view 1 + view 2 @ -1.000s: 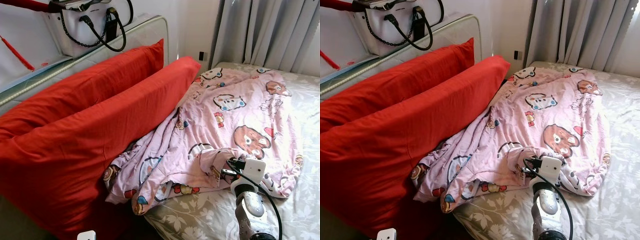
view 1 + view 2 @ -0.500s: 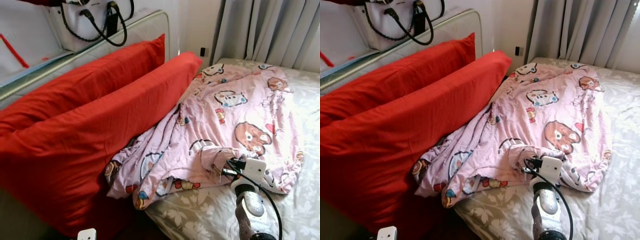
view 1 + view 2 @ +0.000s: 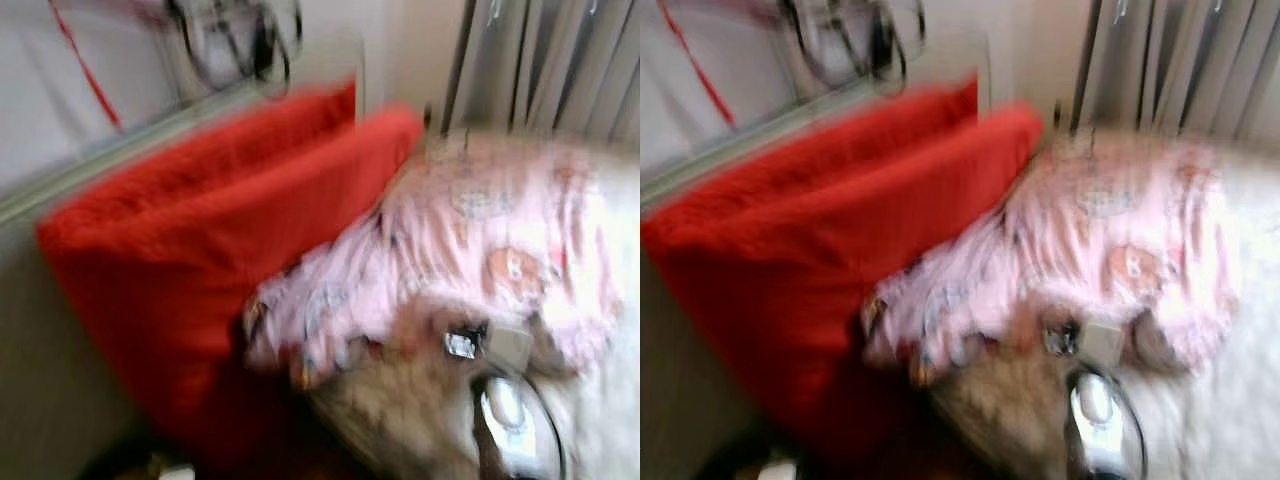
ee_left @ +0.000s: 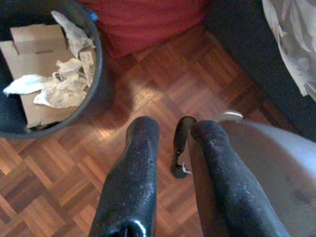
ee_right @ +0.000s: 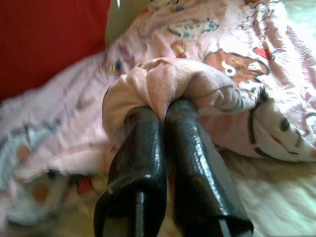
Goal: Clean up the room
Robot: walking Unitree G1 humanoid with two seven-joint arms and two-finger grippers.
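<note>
We see the right gripper (image 5: 165,111) clamped on a bunched fold of the pink blanket (image 5: 232,59) near the bed's (image 3: 400,440) front edge; the rest lies ahead, its length toward the curtain end. Left gripper (image 4: 170,136) hangs slightly parted over the floor, holding nothing.

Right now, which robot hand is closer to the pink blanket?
Right. The right gripper is pinching a fold of the pink blanket. The left gripper hangs low over the wooden floor, beside the bin.
</note>
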